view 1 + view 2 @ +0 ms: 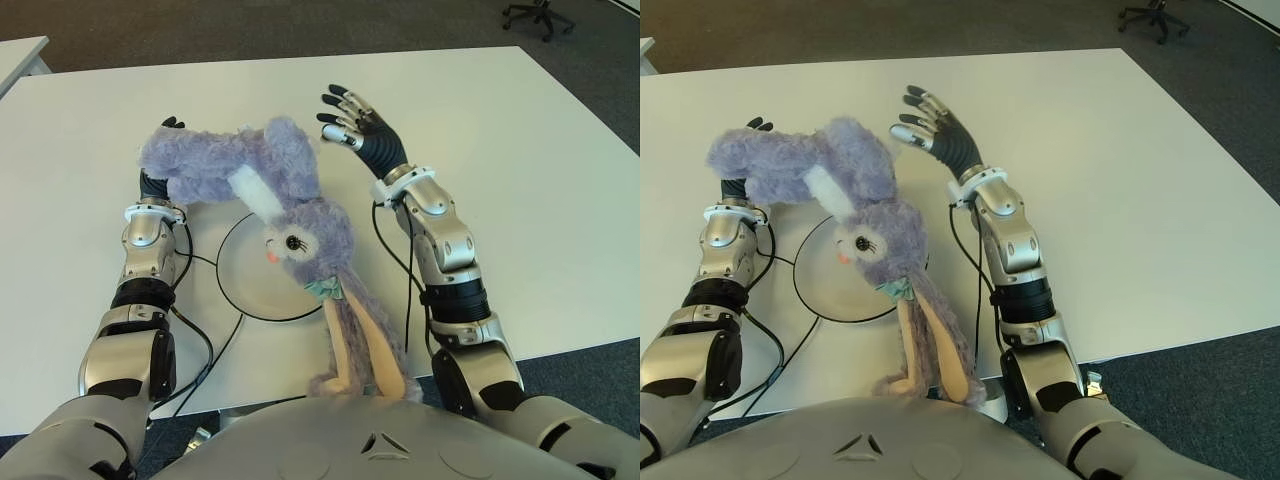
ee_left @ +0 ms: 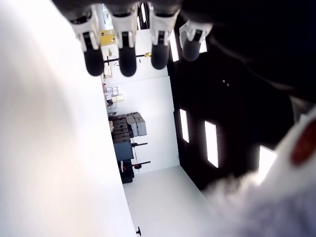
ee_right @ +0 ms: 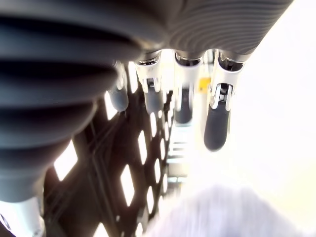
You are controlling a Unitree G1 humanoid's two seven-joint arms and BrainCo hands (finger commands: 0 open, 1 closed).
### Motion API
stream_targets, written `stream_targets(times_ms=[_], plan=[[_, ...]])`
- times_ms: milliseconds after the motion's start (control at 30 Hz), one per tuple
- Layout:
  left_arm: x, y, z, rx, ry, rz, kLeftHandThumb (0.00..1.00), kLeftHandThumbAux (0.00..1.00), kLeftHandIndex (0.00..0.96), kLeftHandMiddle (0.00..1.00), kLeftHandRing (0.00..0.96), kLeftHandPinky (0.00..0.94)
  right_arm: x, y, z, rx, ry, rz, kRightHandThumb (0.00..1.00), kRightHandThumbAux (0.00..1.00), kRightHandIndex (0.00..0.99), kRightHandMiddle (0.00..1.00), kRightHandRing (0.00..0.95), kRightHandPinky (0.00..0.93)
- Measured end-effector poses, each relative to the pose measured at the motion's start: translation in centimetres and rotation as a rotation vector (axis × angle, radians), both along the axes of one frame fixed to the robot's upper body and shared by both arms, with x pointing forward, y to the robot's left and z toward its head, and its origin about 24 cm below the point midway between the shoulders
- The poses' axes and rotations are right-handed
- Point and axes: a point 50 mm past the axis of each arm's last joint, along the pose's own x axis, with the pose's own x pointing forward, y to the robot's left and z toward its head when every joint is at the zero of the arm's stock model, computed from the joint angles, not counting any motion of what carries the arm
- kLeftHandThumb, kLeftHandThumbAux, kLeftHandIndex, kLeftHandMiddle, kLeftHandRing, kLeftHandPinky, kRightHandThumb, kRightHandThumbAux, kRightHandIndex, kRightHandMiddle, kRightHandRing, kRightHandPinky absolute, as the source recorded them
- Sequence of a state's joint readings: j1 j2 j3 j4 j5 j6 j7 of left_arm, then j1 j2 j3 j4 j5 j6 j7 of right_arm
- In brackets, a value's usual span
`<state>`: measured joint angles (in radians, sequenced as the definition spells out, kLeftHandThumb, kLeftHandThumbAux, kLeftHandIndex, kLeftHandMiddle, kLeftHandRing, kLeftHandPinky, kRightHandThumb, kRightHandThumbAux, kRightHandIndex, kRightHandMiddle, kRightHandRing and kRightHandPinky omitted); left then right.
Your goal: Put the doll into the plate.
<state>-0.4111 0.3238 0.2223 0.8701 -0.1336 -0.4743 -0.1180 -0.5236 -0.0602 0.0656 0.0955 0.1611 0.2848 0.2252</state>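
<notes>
An office — white table, swivel chair, grey carpet.

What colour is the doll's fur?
Lavender purple doll, with peach inner ears; clearest in the left eye view.

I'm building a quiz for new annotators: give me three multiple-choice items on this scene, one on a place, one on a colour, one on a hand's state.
1. Where is the doll's face?
A. Over the plate
B. At the table's far right corner
C. On the floor

2. What colour is the doll's fur?
A. Green
B. Lilac
C. Red

3. How is the right hand?
A. Closed on the doll
B. Open, fingers spread, holding nothing
C. Closed on the plate

Answers:
1 A: the doll has its face above the plate, with its long ears trailing toward the robot.
2 B: its fur is pale purple, with a white patch on the head.
3 B: the right hand is raised beside the doll with fingers extended and nothing between them; the left hand shows under the doll's body.
</notes>
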Motion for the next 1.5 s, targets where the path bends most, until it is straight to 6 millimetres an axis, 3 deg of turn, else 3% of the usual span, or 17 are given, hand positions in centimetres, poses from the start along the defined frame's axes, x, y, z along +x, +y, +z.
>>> stream_targets(times_ms=[233, 467, 900, 1500], plan=[[-0.1, 0.1, 0.1, 0.013, -0.012, 0.0, 0.0, 0.441, 0.006, 0.11, 0.118, 0.119, 2.2, -2.0, 0.5, 0.017, -0.028, -0.086, 0.029, 0.581, 0.107, 0.099, 0.091, 0.105], [-0.2, 0.3, 0.1, 0.013, -0.011, 0.007, 0.0, 0.442, 0.02, 0.102, 0.11, 0.127, 3.1, -3.5, 1.4, 0.032, -0.098, -0.149, 0.006, 0.562, 0.077, 0.074, 0.057, 0.047], [-0.3, 0.6, 0.1, 0.01, -0.009, 0.019, 0.0, 0.445, 0.034, 0.101, 0.103, 0.12, 3.5, -3.7, 1.0, 0.047, -0.111, -0.209, 0.011, 0.565, 0.014, 0.034, 0.027, 0.036], [-0.3, 0.8, 0.0, 0.004, -0.007, 0.027, 0.0, 0.444, 0.031, 0.108, 0.113, 0.119, 4.0, -3.9, 1.4, 0.062, -0.126, -0.22, 0.039, 0.549, 0.035, 0.037, 0.034, 0.063]])
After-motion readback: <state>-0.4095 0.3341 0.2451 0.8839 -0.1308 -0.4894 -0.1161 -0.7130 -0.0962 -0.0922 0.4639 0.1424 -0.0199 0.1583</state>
